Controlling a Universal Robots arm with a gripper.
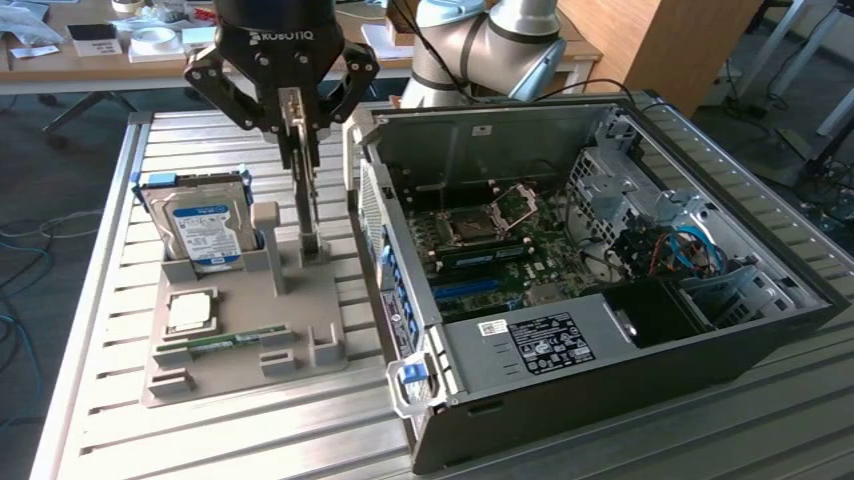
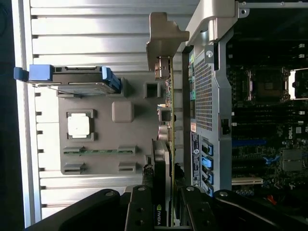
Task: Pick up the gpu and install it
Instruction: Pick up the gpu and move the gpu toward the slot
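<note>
The gpu (image 1: 306,195) is a thin dark card seen edge-on, hanging upright from my gripper (image 1: 296,130), which is shut on its upper end. Its lower end is at the rear post of the grey holder (image 1: 240,360); I cannot tell whether it still sits in the slot. In the wrist view the gpu (image 2: 166,144) runs straight out from between the fingers of the gripper (image 2: 163,192), with its silver bracket (image 2: 163,33) at the far end. The open computer case (image 1: 400,260) lies just to the exterior view's right of the card, motherboard (image 1: 494,250) exposed.
The holder also carries a silver hard drive (image 1: 200,225) with a blue-white label, a square processor (image 1: 187,310) and a narrow green memory stick (image 1: 227,340). All stand on a slatted metal table (image 1: 200,440). The case wall (image 2: 207,96) stands close beside the card.
</note>
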